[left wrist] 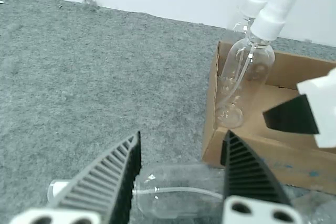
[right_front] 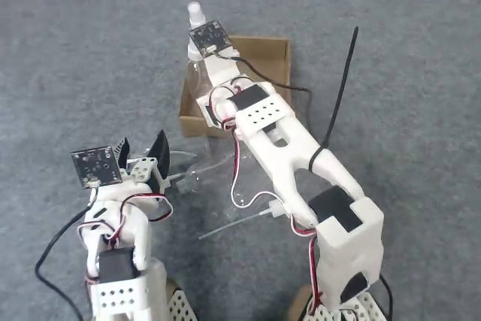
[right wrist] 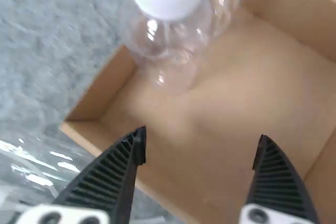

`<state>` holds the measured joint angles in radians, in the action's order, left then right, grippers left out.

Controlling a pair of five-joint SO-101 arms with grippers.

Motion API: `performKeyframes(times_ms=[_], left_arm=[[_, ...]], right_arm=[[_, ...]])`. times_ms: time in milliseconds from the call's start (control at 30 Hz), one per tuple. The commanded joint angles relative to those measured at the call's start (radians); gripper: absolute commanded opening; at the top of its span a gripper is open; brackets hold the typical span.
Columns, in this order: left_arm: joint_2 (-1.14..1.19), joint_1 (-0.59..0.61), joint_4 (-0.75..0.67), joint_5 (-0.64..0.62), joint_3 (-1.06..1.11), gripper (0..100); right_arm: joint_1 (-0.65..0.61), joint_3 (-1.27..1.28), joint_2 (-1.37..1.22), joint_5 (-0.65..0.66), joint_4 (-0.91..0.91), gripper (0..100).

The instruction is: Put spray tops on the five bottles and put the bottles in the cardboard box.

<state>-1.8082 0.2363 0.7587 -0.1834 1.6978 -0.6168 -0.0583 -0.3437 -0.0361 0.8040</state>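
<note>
1. The grey carpeted surface (right_front: 90, 58) was found to carry the cardboard box (right_front: 270, 50), set well away from the arm bases.
2. The right gripper (right wrist: 202, 136) was noted above the box interior, with its jaws spread wide and nothing held between them.
3. The left gripper (left wrist: 182, 139) was noted over the carpet just beside the box's outer wall, with its jaws likewise apart and empty.
4. A standing bottle (left wrist: 245, 74), fitted with a spray top, was recorded upright in a corner of the box, and a second one was seen just behind it.
5. A lying bottle (left wrist: 178, 195), clear and already capped, was recorded on its side directly beneath the left gripper, near the box.
6. A loose spray top (right_front: 274, 210) with a thin dip tube was observed on the carpet beside the right arm.
7. Assessment: the lying bottle is judged to be light, thin-walled and smooth. It is considered liable to roll, slip or dent if squeezed hard. A hold across the mid-body is advised rather than at the neck or top.
</note>
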Motion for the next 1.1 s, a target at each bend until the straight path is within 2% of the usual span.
performKeyframes(times_ms=[0,233,500,700,867,1067], left_arm=[[-0.018,0.005,-0.006,0.009,-0.013,23],[-0.018,0.005,-0.006,0.009,-0.013,23],[-0.018,0.005,-0.006,0.009,-0.013,23],[-0.018,0.005,-0.006,0.009,-0.013,23],[-0.018,0.005,-0.006,0.009,-0.013,23],[-0.018,0.005,-0.009,0.009,-0.013,23]], right_arm=[[0.019,-0.038,0.13,-0.003,0.071,27.5],[0.019,-0.038,0.208,-0.003,0.194,27.5],[0.028,-0.038,0.226,0.0,0.245,27.4],[0.024,-0.044,0.228,0.0,0.254,18.7],[0.022,-0.04,0.254,0.002,0.259,18.4],[0.027,-0.044,0.375,0.011,0.36,17.8]])
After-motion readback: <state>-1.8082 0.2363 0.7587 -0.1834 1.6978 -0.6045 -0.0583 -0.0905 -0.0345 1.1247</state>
